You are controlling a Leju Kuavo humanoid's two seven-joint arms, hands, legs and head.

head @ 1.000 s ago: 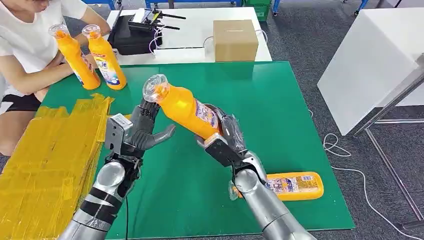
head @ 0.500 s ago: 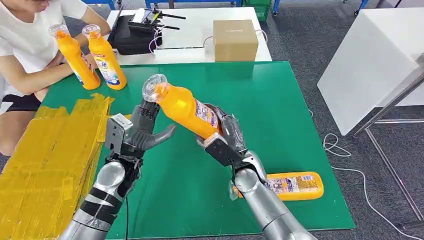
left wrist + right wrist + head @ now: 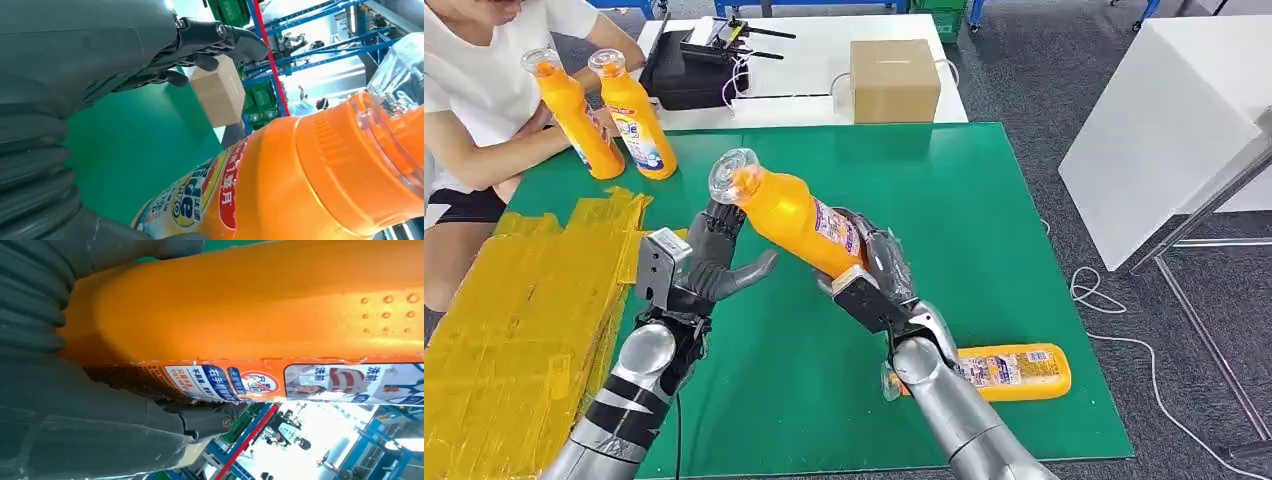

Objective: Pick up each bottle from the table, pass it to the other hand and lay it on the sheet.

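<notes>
Bottle held up mid-frame, between both hands.

The right hand [image 3: 871, 272] grips the base of an orange bottle [image 3: 794, 218], tilted with its clear cap toward the upper left. The left hand [image 3: 709, 262] sits just beside its neck, fingers spread, holding nothing. Another bottle [image 3: 1009, 371] lies at lower right on the green table [image 3: 984, 200]; the yellow sheet [image 3: 514, 320] fills the lower left.

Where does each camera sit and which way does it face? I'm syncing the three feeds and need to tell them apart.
Head view: high on the body, looking forward and down at the green table; both silver arms show, right hand gripping the orange bottle, left hand open under its neck.
Left wrist view: behind the left hand, facing the bottle's neck.
Right wrist view: behind the right hand, against the bottle's base.
All three share that bottle.
</notes>
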